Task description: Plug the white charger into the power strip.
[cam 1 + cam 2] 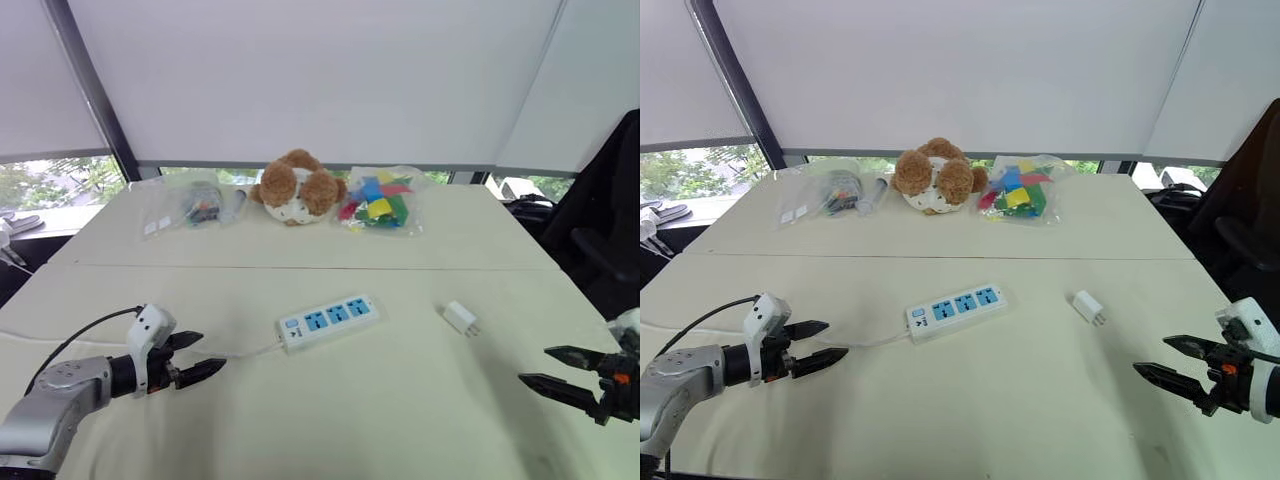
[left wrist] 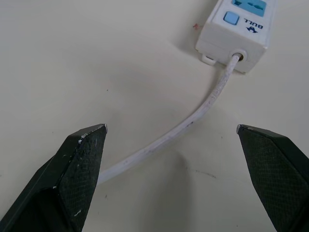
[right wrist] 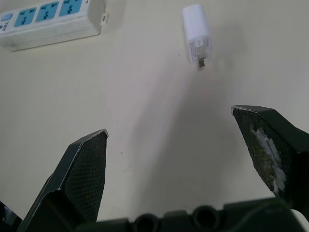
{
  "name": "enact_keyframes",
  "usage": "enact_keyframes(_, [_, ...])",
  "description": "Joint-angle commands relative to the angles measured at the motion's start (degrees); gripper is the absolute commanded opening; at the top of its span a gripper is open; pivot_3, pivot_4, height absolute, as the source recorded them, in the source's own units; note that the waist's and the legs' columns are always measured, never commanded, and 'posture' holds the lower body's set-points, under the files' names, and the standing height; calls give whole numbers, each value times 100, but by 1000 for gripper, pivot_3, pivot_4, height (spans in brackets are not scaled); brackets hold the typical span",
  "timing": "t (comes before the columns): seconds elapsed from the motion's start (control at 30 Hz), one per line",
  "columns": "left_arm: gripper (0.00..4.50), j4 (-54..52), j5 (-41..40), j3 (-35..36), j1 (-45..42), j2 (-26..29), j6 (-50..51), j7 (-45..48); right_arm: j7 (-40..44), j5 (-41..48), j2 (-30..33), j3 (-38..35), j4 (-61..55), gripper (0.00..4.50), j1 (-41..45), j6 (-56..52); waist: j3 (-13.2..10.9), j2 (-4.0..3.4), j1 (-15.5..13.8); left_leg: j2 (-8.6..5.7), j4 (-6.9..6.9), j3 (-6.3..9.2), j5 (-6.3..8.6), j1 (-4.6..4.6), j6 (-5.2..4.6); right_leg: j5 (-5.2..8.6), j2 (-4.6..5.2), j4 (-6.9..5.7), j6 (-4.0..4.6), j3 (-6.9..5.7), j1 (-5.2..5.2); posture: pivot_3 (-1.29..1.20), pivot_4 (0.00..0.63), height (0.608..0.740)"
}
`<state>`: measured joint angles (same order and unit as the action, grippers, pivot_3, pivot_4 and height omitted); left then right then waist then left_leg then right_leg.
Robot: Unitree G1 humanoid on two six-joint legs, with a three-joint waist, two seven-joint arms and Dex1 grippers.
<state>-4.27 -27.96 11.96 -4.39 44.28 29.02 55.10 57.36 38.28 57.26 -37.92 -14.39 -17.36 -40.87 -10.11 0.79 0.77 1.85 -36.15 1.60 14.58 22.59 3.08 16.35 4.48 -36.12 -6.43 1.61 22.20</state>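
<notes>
The power strip point(image 1: 328, 321) lies flat mid-table, three blue socket faces up, its switch end toward my left arm and its white cord point(image 2: 193, 118) trailing left. The white charger point(image 1: 461, 318) lies on its side to the strip's right, prongs pointing toward the near right. My left gripper point(image 1: 195, 357) hovers open left of the strip, aimed at the cord end. My right gripper point(image 1: 558, 369) stands open at the table's right edge, well short of the charger point(image 3: 197, 33), nothing between its fingers.
At the back of the table sit a brown and white plush toy point(image 1: 296, 187), a clear bag of coloured pieces point(image 1: 378, 202) and a clear bag of small items point(image 1: 195, 205). A dark chair point(image 1: 603, 225) stands off the right side.
</notes>
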Motion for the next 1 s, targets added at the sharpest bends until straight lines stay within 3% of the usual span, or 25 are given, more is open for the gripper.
enact_keyframes(0.03, [4440,-75,98,6,19,-32,-264,3,-70,-13,-51,32,-225,4500,107,4,0,1,-5,0,0,0,0,0,0,0,0,0,0,0,0,0,150,739])
enact_keyframes(1.0, [4440,91,174,-111,-516,81,-199,103,-338,-308,-227,429,-305,4500,333,147,0,1,-14,-1,-4,1,0,1,0,-4,-1,-5,-7,0,-2,0,150,739])
